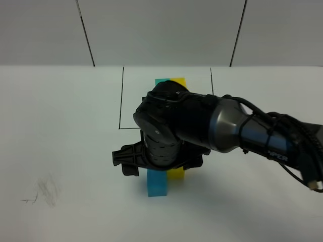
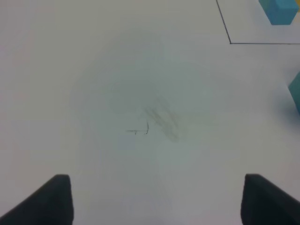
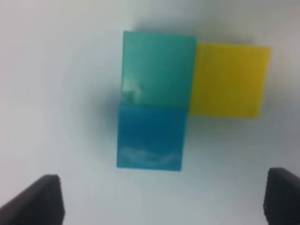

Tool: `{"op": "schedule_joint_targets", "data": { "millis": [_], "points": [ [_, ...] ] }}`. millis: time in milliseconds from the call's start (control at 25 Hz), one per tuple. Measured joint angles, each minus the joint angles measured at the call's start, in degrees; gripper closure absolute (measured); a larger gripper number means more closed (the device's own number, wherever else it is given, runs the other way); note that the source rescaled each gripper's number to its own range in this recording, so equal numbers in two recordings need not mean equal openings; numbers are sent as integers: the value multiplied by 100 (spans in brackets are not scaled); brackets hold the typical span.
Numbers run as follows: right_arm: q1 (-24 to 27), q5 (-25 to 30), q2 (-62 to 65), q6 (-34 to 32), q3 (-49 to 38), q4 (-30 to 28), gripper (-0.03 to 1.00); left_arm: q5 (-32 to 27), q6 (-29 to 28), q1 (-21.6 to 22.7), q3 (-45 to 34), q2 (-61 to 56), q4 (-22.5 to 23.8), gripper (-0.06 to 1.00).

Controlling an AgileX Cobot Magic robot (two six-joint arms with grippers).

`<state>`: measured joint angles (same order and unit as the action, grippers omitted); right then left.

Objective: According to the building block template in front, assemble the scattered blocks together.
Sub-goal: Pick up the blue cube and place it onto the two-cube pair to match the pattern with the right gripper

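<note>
Three scattered blocks lie touching in an L on the white table in the right wrist view: teal-green [image 3: 158, 68], yellow [image 3: 229, 79] beside it, sky-blue [image 3: 150, 137] on its other side. My right gripper [image 3: 165, 201] hovers over them, open and empty, fingers wide apart. In the exterior view the right arm covers most of them; only the sky-blue block [image 1: 157, 183] and part of the yellow one [image 1: 176, 174] show. The template [image 1: 169, 81] sits behind in its black frame, partly hidden by the arm. My left gripper [image 2: 159, 201] is open and empty over bare table.
The thin black frame line [image 1: 121, 101] runs around the template; its corner shows in the left wrist view [image 2: 229, 28] with a sky-blue cube [image 2: 281, 10] inside. Grey smudges [image 1: 45, 191] mark the table at front left. A bluish cube edge [image 2: 296, 96] shows there too.
</note>
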<state>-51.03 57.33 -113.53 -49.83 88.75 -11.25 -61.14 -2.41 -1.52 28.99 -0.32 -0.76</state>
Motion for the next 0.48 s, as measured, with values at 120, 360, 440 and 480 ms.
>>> {"op": "schedule_joint_targets", "data": {
  "millis": [120,360,440,480],
  "points": [
    [53,375,365,44,0,-301,16,0,0,0,0,0,0,35],
    [677,969,1397,576,0,-676,12,0,17,0,0,0,0,35],
    [1039,1086,1807,984,0,-720,6,0,17,0,0,0,0,35],
    [1278,1124,2015,1259,0,-730,2,0,17,0,0,0,0,35]
  ]
}}
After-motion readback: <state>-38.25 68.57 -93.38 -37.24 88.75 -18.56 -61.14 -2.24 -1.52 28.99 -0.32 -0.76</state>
